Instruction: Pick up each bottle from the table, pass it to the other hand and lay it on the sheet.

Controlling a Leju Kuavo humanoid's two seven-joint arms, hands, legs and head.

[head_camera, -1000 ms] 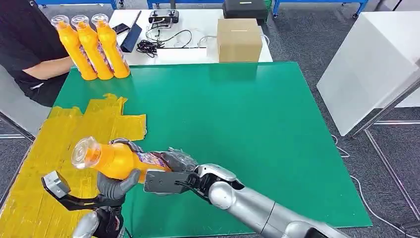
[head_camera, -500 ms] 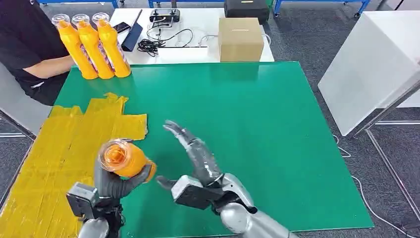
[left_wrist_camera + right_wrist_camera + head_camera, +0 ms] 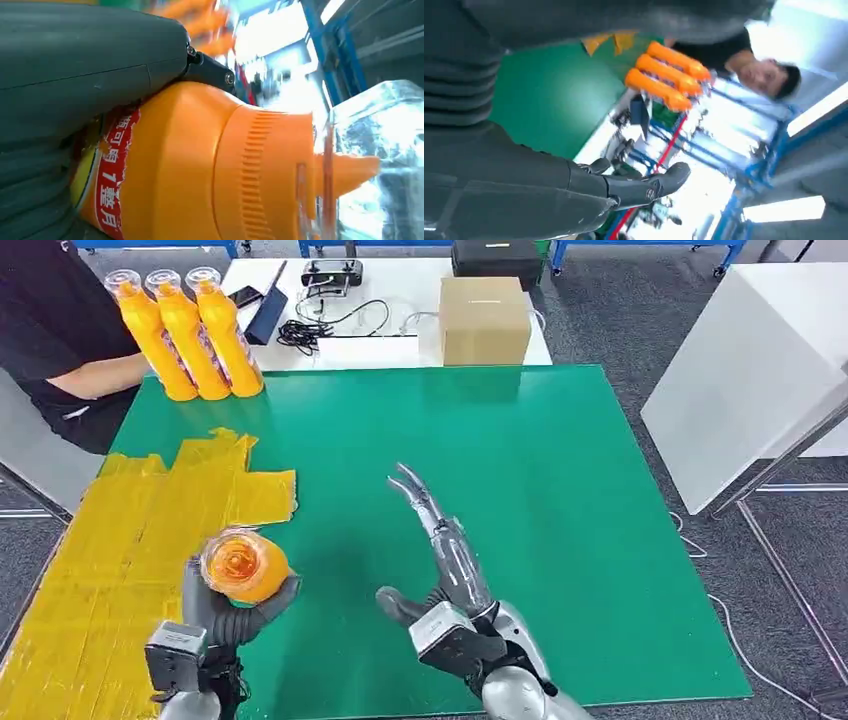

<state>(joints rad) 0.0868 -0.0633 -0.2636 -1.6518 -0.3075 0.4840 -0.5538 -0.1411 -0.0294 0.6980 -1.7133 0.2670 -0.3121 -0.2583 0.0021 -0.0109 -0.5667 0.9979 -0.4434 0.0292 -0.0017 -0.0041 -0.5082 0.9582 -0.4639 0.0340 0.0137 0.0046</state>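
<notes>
bottle (image 3: 243,564) gripped in left hand (image 3: 228,612), right hand (image 3: 447,565) apart, empty

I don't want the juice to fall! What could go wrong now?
The left hand alone holds the orange bottle, cap end up, near the yellow sheet's edge; it might slip or land on the green table instead. The open right hand, fingers spread close by, could bump it.
</notes>
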